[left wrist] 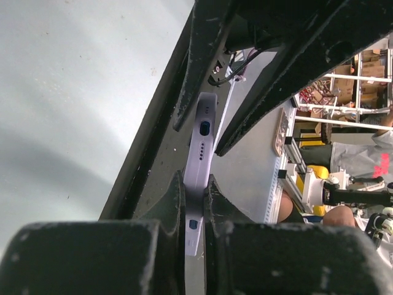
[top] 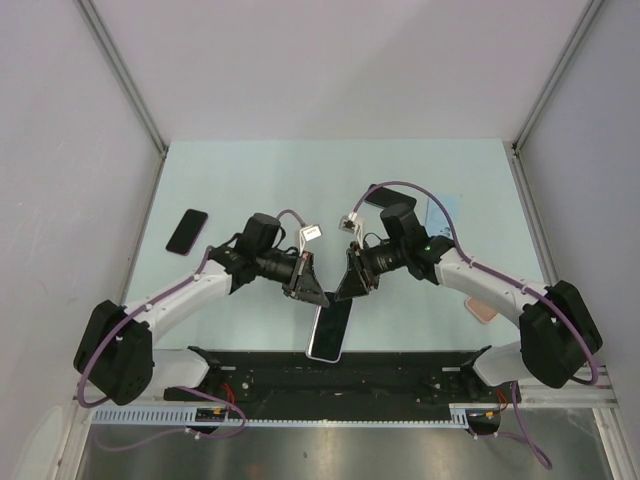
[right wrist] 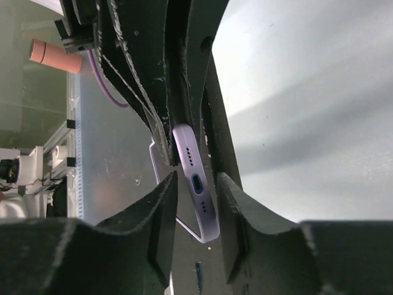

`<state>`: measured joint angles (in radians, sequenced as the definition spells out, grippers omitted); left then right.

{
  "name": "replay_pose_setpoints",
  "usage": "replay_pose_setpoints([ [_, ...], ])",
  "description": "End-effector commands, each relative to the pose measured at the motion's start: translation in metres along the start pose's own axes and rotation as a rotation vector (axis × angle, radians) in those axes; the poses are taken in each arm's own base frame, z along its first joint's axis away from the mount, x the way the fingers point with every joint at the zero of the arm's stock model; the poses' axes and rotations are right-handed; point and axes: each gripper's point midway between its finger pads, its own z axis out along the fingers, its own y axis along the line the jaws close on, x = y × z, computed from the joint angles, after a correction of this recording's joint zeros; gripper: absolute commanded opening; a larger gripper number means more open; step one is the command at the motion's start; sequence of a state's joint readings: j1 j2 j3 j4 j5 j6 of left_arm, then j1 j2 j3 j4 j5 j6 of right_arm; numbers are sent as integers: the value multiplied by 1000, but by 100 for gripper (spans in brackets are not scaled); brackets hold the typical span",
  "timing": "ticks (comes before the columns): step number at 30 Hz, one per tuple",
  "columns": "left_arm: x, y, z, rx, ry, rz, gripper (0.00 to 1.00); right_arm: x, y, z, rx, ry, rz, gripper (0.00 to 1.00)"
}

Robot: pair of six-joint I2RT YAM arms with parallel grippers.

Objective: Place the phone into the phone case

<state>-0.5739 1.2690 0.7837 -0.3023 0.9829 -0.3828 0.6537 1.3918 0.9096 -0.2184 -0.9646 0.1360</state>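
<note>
Both arms meet over the near middle of the table (top: pixel 250 170).

Left gripper (top: pixel 312 293): in its wrist view the fingers are drawn in tight on the lilac phone (top: pixel 331 328), one pad pressed on either side of its thin edge.

Right gripper (top: pixel 347 288): closing on the same phone from the opposite side. Its pads flank the end with the charging port.

We see the phone held in the left gripper, dark face up, with its near end over the black base rail (top: pixel 400 365).

A thin pale rim (right wrist: pixel 153 158) runs beside the phone's end. We cannot tell whether this is the case.

A black phone (top: pixel 186 231) lies flat at the far left, well apart. A dark flat thing (top: pixel 378 195) lies behind the right arm, partly hidden.
</note>
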Motion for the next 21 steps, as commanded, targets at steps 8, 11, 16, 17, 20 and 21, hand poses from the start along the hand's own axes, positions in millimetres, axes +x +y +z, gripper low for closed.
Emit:
replay_pose_setpoints([
  [8,-33,-11,-11,9,-76,12,17,-28,10,2,-36,-80,13,0],
  [11,-56,-7,-23,-4,-149,6,24,-29,8,-1,-28,-121,75,0],
  [16,-85,14,-46,-170,-263,-9,83,-35,-19,-4,78,-188,239,0],
  [17,-89,18,-50,-201,-283,-7,86,-36,-24,-4,101,-200,258,0],
  [20,-99,43,-73,-387,-378,-24,91,-42,-51,-8,191,-268,343,0],
  [21,-98,56,-81,-481,-404,-46,93,-42,-63,-11,228,-298,385,0],
])
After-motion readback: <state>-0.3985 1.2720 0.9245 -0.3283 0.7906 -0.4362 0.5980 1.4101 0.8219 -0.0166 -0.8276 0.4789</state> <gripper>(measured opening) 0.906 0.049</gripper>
